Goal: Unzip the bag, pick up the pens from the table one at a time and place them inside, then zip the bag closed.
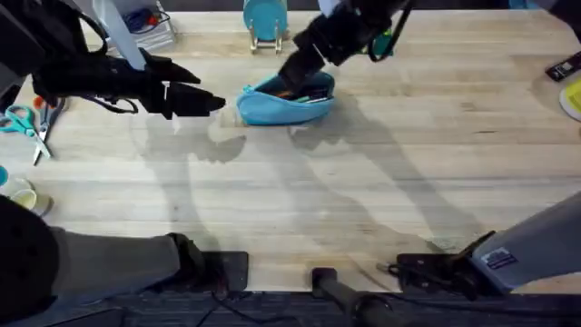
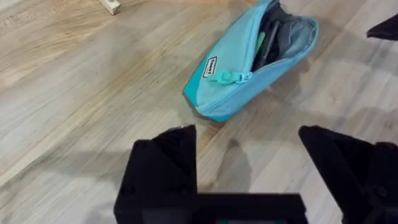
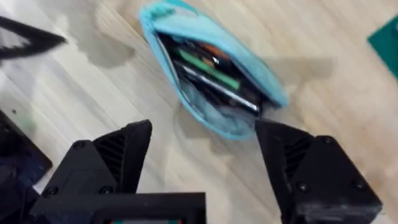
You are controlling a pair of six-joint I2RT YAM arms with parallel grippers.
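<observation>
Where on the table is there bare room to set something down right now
The wide stretch of table between the bag and the arm bases is bare, as is the right half short of the items at its right and back edges. It is crowded at the bag, flanked by the left gripper and right gripper, and at the scissors.

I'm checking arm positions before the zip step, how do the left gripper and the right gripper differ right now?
The left gripper sits beside the bag, off its end with bare table between; the right gripper is over the bag's unzipped top. The left arm comes in low from the side; the right slants down from behind. Both are open and hold nothing.
</observation>
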